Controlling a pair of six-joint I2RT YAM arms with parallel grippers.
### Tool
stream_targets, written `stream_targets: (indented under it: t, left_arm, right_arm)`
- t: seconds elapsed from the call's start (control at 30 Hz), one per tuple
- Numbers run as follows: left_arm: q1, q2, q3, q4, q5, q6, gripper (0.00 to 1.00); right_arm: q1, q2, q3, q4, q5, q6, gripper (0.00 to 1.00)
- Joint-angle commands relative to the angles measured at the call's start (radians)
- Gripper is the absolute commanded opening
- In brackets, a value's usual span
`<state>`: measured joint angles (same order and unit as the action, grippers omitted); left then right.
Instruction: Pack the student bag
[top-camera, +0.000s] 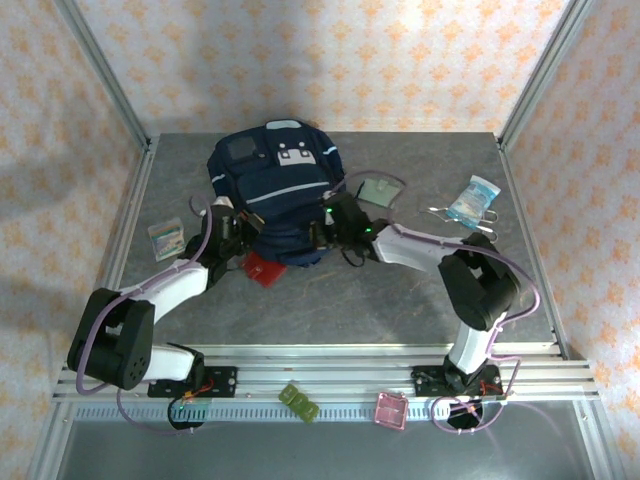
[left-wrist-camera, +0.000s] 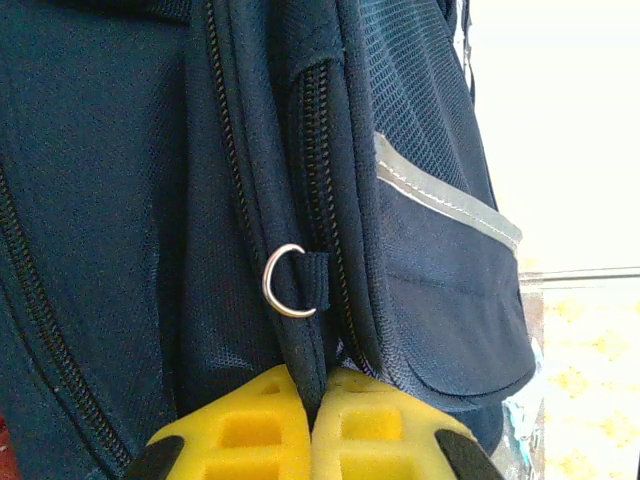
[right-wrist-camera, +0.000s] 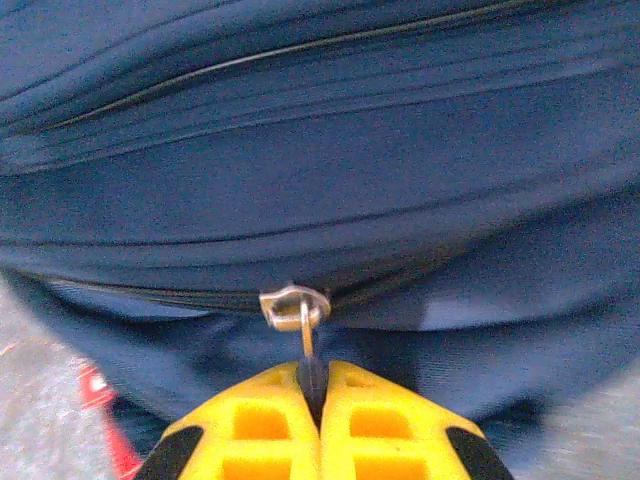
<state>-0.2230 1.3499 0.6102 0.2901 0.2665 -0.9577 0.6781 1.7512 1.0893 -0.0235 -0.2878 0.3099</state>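
The student bag (top-camera: 280, 185), navy blue with a pale grey stripe, lies at the back middle of the table. My left gripper (top-camera: 237, 238) is at its left side. In the left wrist view that gripper (left-wrist-camera: 315, 385) is shut on a dark fabric edge of the bag (left-wrist-camera: 120, 200), just below a metal D-ring (left-wrist-camera: 283, 282). My right gripper (top-camera: 326, 230) is at the bag's near right side. In the right wrist view it (right-wrist-camera: 312, 378) is shut on the zipper pull (right-wrist-camera: 309, 340), which hangs from a silver slider (right-wrist-camera: 294, 303) on the bag (right-wrist-camera: 330, 150).
A red object (top-camera: 263, 268) sticks out from under the bag's near edge. A small card pack (top-camera: 166, 236) lies at the left, a green-tinted case (top-camera: 376, 188) and a plastic packet (top-camera: 472, 200) at the right. A green piece (top-camera: 299, 402) and a pink one (top-camera: 391, 410) sit on the front rail.
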Motion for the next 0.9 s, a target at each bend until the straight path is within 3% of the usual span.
stream_targets:
  t: [0.0, 0.37, 0.53, 0.67, 0.8, 0.87]
  left_arm:
    - [0.042, 0.036, 0.071, -0.004, -0.035, 0.089, 0.00]
    - [-0.049, 0.168, 0.227, -0.032, 0.085, 0.194, 0.00]
    - [-0.041, 0.197, 0.274, -0.061, 0.025, 0.227, 0.00]
    - [0.001, 0.241, 0.338, -0.094, -0.011, 0.238, 0.00]
    - [0.035, 0.234, 0.379, -0.134, -0.019, 0.231, 0.48]
    - [0.035, 0.198, 0.363, -0.138, -0.015, 0.227, 0.59]
  right_arm:
    - [-0.089, -0.074, -0.090, -0.046, 0.143, -0.014, 0.00]
    - [-0.095, -0.229, -0.235, -0.052, 0.138, 0.014, 0.00]
    - [-0.081, -0.315, -0.278, -0.061, 0.130, 0.046, 0.00]
    - [-0.045, -0.279, -0.236, -0.031, 0.099, 0.066, 0.00]
    - [0.023, -0.187, -0.137, 0.007, 0.056, 0.080, 0.00]
    - [0.052, -0.142, -0.093, 0.029, 0.031, 0.089, 0.00]
